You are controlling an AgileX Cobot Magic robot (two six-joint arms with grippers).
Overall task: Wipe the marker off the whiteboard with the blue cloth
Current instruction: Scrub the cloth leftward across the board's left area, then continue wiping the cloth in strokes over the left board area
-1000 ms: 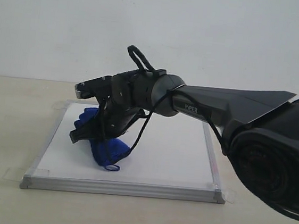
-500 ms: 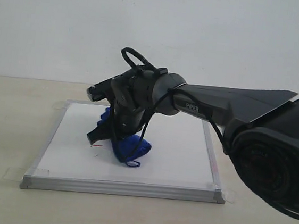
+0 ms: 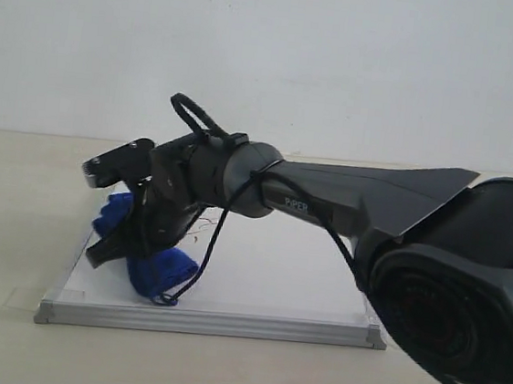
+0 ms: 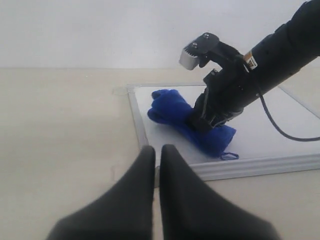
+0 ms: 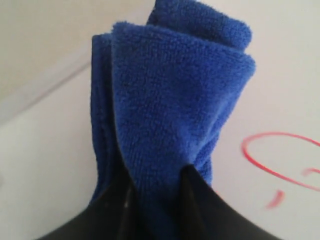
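Note:
The whiteboard [image 3: 276,267] lies flat on the table, its silver frame taped at the corners. My right gripper [image 3: 127,243] reaches across to the board's left side and is shut on the blue cloth [image 3: 161,272], pressing it onto the white surface. In the right wrist view the cloth [image 5: 175,90] bulges out between the fingers of the right gripper [image 5: 155,172], and a red marker loop [image 5: 270,160] shows on the whiteboard [image 5: 50,150] beside it. My left gripper [image 4: 156,150] is shut on nothing, over the table before the whiteboard's [image 4: 280,120] corner, short of the cloth [image 4: 172,112].
The board rests on a beige tabletop [image 3: 15,222] with a plain white wall [image 3: 343,64] behind. A black cable [image 3: 210,242] loops down from the right wrist over the board. The right arm's bulky body [image 3: 447,304] fills the lower right of the exterior view.
The right gripper swept the cloth a little to the right, then back left to near the left frame. A short red mark seen half a second ago is now under the cloth.

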